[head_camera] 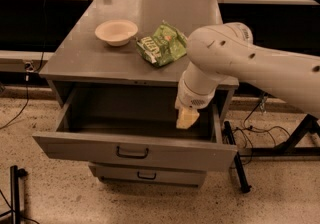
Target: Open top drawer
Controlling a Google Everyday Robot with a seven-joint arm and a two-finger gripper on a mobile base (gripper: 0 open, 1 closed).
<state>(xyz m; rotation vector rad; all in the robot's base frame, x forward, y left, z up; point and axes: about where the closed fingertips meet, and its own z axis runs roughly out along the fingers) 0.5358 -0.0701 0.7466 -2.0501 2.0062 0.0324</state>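
The top drawer (165, 152) stands pulled far out, its handle below and left of the gripper (186, 117), which hangs over the drawer's inside. We cannot tell if the gripper is spread or closed. We judge the task practically done.

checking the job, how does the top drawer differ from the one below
The top drawer is pulled out, inside showing; the lower drawer is pushed in, only its front showing. The top drawer's front looks wider than the lower drawer's. Both are grey with dark handles. The claw hangs over the open top drawer.
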